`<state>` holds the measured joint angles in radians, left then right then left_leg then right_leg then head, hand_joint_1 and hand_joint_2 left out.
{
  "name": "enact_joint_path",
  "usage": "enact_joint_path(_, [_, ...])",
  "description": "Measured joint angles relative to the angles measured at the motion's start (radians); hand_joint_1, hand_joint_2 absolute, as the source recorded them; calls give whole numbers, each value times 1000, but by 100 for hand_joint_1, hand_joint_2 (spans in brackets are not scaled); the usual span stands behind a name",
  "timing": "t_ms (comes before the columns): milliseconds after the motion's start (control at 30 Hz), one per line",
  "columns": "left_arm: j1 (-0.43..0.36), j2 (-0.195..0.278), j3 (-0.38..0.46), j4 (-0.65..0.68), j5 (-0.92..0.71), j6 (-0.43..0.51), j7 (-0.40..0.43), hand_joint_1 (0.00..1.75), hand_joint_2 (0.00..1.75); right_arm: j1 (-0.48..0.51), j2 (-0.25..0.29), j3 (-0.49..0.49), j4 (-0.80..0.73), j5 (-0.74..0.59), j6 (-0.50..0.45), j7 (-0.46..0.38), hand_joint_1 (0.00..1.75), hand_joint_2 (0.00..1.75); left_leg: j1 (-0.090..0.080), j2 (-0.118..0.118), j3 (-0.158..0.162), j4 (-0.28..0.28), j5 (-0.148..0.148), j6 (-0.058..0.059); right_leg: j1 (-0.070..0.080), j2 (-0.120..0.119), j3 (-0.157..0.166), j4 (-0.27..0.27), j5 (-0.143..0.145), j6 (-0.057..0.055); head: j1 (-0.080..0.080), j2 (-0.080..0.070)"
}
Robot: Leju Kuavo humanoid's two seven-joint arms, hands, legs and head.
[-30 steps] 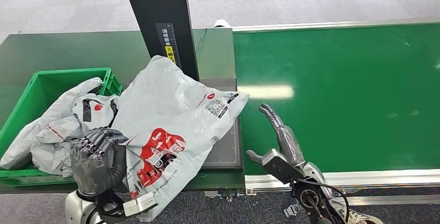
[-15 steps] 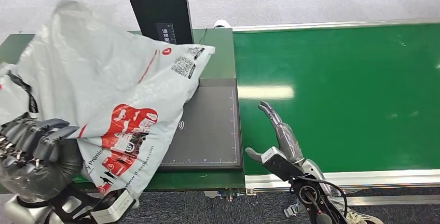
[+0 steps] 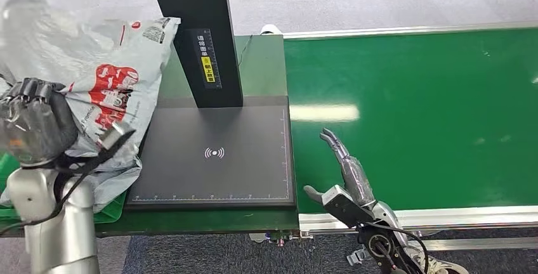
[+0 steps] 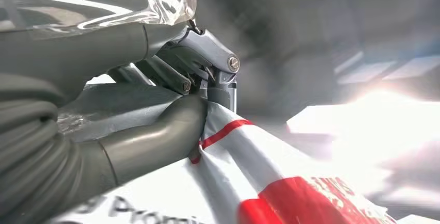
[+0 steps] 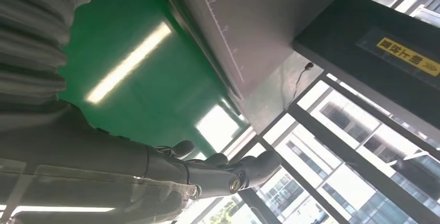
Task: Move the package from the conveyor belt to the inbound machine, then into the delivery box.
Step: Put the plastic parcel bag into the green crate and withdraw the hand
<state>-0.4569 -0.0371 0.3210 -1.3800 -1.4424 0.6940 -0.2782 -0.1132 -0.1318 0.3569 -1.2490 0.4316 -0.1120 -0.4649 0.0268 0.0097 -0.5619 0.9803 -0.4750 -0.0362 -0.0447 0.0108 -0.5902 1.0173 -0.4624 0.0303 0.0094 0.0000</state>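
- On my far left, the left hand [image 3: 32,125] grips the package [image 3: 108,90], a grey mailer bag with red print; my left wrist camera shows thumb and fingers [image 4: 155,136] pinching its plastic.
- The package hangs over the left end of the table, above the green delivery box [image 3: 108,209], whose edge peeks out beneath it.
- Next, the inbound machine's dark scanning pad [image 3: 216,156] lies flat, its black post [image 3: 196,33] rising behind.
- Rightward, the right hand [image 3: 342,179] hovers over the near edge of the green conveyor belt [image 3: 412,115], fingers spread and straight, holding nothing.
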Motion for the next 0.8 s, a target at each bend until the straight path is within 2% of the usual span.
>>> enact_joint_path(33, [-27,21,9,76,-9,0,60,175,175,2,-2,0,-2,0,2,3,0,175,0,1,0,0,0,0,0,1,0,0,0,0,0,0])
enact_joint_path(100, [-66,61,21,205,-20,0,126,175,175,2,-6,1,-3,2,5,6,0,175,0,2,0,0,0,0,0,2,-1,0,0,0,0,0])
enact_joint_path(233, [-108,107,31,363,-27,1,159,175,175,1,-11,1,-3,4,8,6,0,175,0,1,-1,0,0,0,0,2,-1,0,0,0,0,0])
enact_joint_path(333, [-139,144,37,462,-26,1,233,175,175,-6,-11,4,-3,6,13,6,0,175,0,2,-3,0,0,0,0,2,-2,0,0,0,0,0])
enact_joint_path(567, [-260,270,61,744,16,-2,348,175,175,-53,-6,22,20,6,25,13,0,175,1,2,-2,0,1,-1,2,2,-3,1,0,0,0,0])
enact_joint_path(700, [-282,304,75,814,59,3,325,175,175,-66,0,30,35,6,23,17,0,175,2,2,-2,0,1,-1,2,2,-3,1,0,0,0,0])
enact_joint_path(800, [-256,295,115,775,149,4,200,175,175,-65,4,32,40,7,14,20,0,175,2,2,-3,0,0,-1,2,2,-3,1,0,0,0,0])
